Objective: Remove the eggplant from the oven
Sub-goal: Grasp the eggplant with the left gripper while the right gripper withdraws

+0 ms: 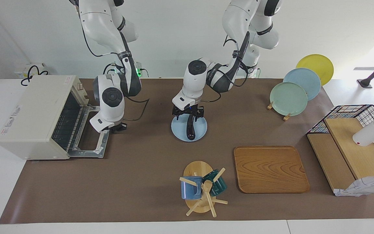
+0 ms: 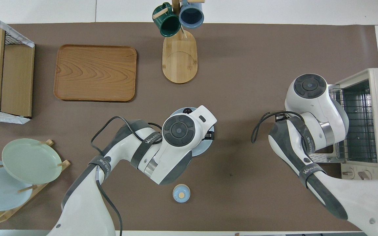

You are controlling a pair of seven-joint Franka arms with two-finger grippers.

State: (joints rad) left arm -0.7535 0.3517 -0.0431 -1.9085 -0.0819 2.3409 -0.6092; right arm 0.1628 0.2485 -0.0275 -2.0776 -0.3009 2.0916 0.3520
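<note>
Eggplant (image 1: pixel 190 127) lies on blue plate (image 1: pixel 200 130) mid-table, well clear of oven (image 1: pixel 34 113) | left gripper (image 1: pixel 188 112) spread wide over its stem end | right gripper (image 1: pixel 115 127) pinched closed just beyond dropped oven door's free edge

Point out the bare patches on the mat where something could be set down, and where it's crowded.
Bare mat: the wide strip between the oven and the mug rack, and the patch between the blue plate and the plate stand, nearer the robots than the wooden tray. Crowded: the blue plate with the eggplant under the left gripper, and the oven's open door under the right arm.
</note>
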